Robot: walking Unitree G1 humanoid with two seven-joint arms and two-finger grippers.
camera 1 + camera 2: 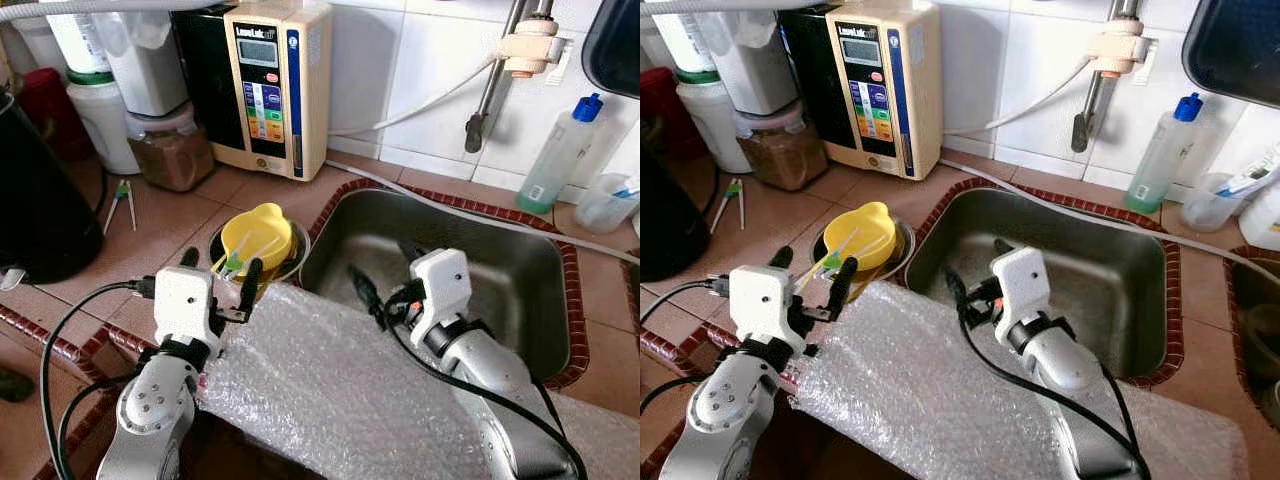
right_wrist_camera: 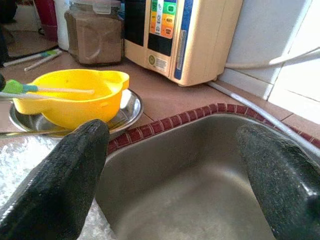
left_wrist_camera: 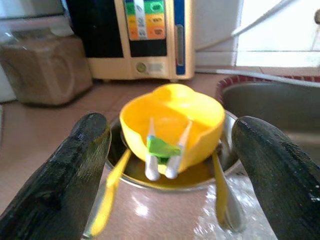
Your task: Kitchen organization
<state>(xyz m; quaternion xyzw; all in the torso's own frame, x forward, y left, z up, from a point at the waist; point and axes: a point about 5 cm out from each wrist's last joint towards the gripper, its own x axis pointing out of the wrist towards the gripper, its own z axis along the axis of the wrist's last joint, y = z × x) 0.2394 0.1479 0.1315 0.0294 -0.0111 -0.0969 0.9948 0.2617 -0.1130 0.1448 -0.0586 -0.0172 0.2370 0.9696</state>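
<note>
A yellow bowl [image 1: 256,235] with small ear-like bumps on its rim sits in a shallow steel dish [image 1: 291,262] on the terracotta-tiled counter [image 1: 175,225], just beside the sink's near-left corner. Across the bowl lies a pair of white training chopsticks [image 3: 164,152] joined by a green clip, and yellow-handled cutlery [image 3: 111,191] leans out of the dish on either side (a second handle shows on the far side in the left wrist view). The left gripper [image 1: 218,275] hovers just in front of the bowl with its two black fingers spread wide, nothing between them; the bowl and dish show in the gap. The right gripper [image 1: 380,280] hangs over the near edge of the steel sink [image 1: 520,290], its fingers likewise parted and holding nothing. A sheet of bubble wrap [image 1: 320,390] covers the counter edge under both arms. Behind the bowl against the white wall tiles stands a cream water ioniser [image 1: 275,85] with coloured buttons, a lidded jar of brown powder [image 1: 168,150] to its left. A second pair of green-clipped chopsticks [image 1: 121,200] lies on the tiles further left, and a clear bottle with a blue cap [image 1: 560,155] stands behind the sink.
</note>
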